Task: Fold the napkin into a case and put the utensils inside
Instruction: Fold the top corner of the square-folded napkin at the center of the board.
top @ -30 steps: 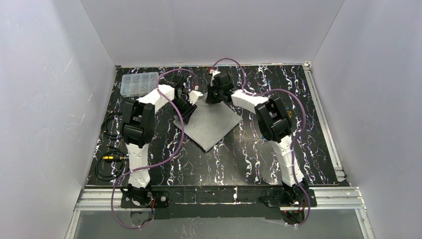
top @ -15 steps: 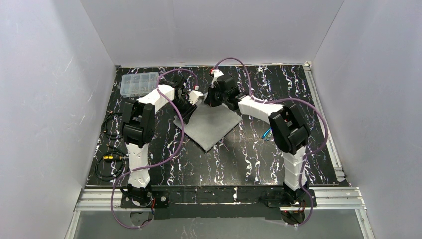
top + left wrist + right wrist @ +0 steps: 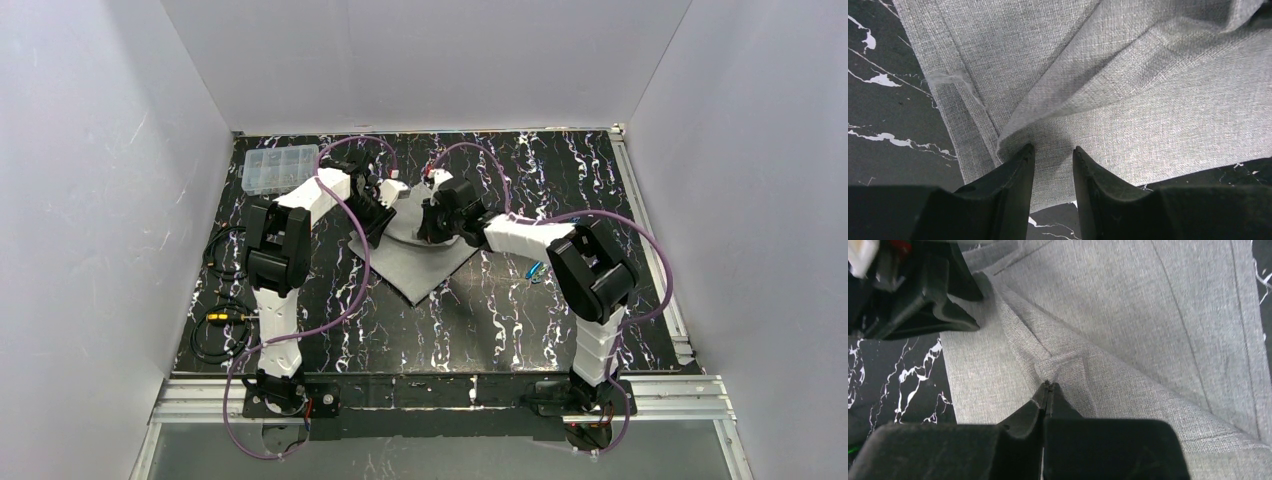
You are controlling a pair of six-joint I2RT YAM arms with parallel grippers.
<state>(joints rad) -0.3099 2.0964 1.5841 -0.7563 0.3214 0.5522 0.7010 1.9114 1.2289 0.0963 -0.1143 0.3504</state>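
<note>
1. The light-grey woven cloth napkin [image 3: 422,265] lies toward the far middle of the black white-veined table [image 3: 480,320]. Its far side is now up off the surface, hanging in a curl between the two claws.
2. The right gripper [image 3: 1048,385] is pressed tight together on a puckered ridge of the cloth. A second ago it sat at the napkin's far corner. It has since drawn in over the middle of the cloth, bringing that corner with it.
3. The right arm's elbow has swung out toward the right edge. That uncovers a slim blue metal utensil [image 3: 537,270] on the table, just off the napkin's right corner.
4. The left gripper [image 3: 1053,150] is at the napkin's left side with its jaws narrowly apart. A fold of cloth ends beside the gap, so nothing is pinched. It has barely shifted.
5. My read: the first fold is under way and no case is formed yet. The utensils wait outside.
</note>
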